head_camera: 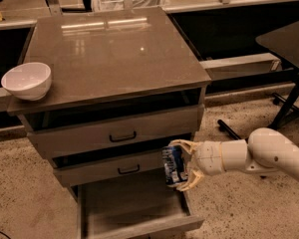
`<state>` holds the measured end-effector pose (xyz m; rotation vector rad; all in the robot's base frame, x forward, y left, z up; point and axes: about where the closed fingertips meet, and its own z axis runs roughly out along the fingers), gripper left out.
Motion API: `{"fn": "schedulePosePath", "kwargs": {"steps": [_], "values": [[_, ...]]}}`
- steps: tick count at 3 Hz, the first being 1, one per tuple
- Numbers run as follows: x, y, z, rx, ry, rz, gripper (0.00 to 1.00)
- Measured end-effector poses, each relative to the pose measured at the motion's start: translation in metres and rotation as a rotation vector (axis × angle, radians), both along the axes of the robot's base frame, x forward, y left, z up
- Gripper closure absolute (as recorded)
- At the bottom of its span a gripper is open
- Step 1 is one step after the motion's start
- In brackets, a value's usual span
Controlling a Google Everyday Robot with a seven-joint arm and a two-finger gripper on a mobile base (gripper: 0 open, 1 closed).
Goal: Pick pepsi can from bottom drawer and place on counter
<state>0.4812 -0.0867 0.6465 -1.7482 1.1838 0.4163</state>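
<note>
end effector (181,165) | grips cylindrical pepsi can (173,166) | above bottom drawer (129,208)

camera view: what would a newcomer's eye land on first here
The gripper stands out first: it holds the dark-blue pepsi can roughly upright in the air, above the right side of the open bottom drawer, whose floor is bare. Next comes the glossy counter on top, with a white bowl at its front left corner.
</note>
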Motion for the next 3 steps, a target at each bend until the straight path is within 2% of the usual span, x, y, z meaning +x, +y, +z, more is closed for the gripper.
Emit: {"fn": "schedulePosePath", "kwargs": {"steps": [1,3], "values": [[0.006,0.001,0.009,0.014,0.022,-0.038,1.00],[0.059,-0.014,0.121,-0.034,-0.103,-0.172,1.00]]}}
